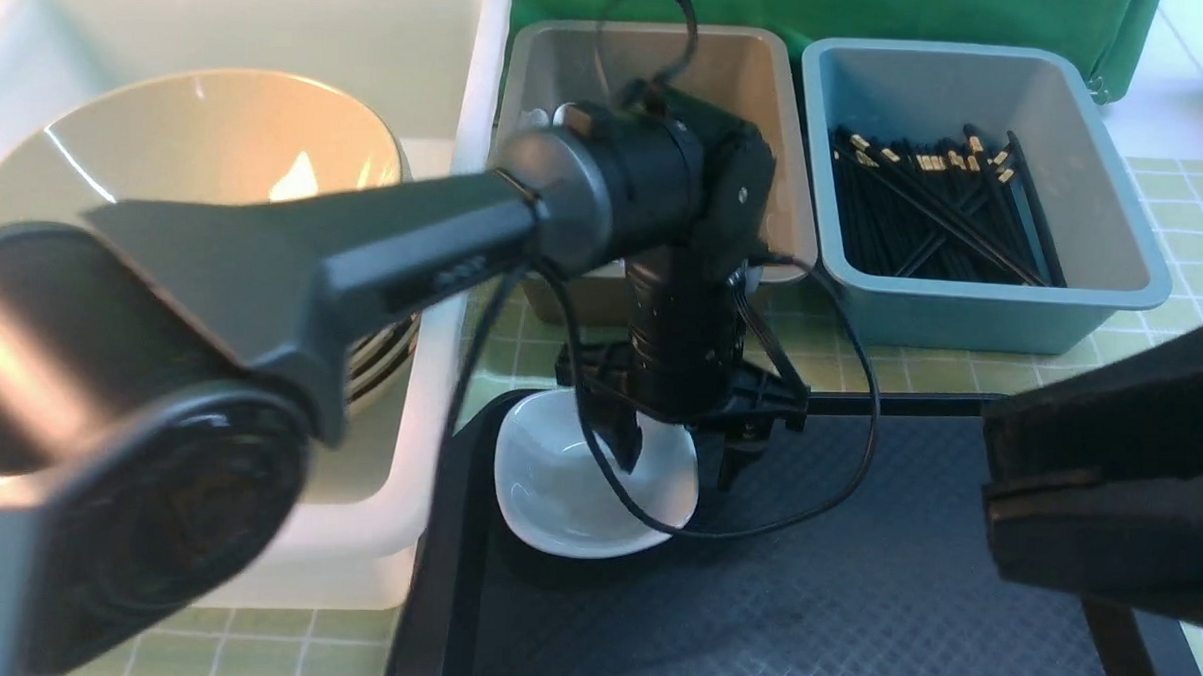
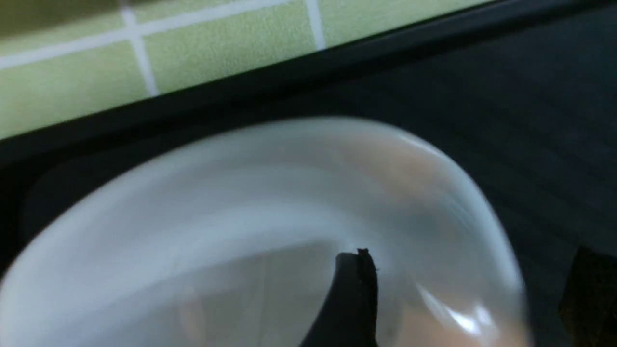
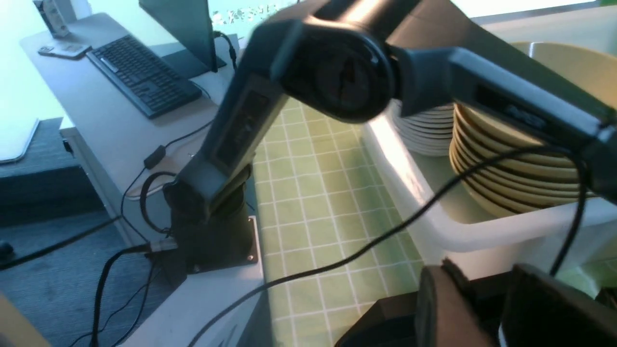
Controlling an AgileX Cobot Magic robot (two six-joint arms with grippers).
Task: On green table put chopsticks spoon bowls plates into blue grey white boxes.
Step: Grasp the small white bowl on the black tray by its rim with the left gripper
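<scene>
A small white plate [image 1: 566,487] lies at the far left of the black textured tray [image 1: 853,587]. My left gripper [image 1: 682,469] is open and straddles its right rim, one finger inside the dish and one outside. The left wrist view shows the plate [image 2: 241,217] close up between the left gripper's fingers [image 2: 470,255]. Tan bowls [image 1: 188,153] are stacked in the white box [image 1: 486,74]. Black chopsticks [image 1: 936,205] fill the blue box [image 1: 963,311]. My right gripper [image 1: 996,489] hangs empty at the right, jaws nearly together. The spoon is not visible.
The grey box [image 1: 662,50] stands between the white and blue boxes, mostly behind my left arm. The green table [image 1: 1163,298] shows around the tray. The right wrist view shows the bowl stack [image 3: 511,159], whitish dishes [image 3: 424,130] and a desk with a keyboard [image 3: 140,77].
</scene>
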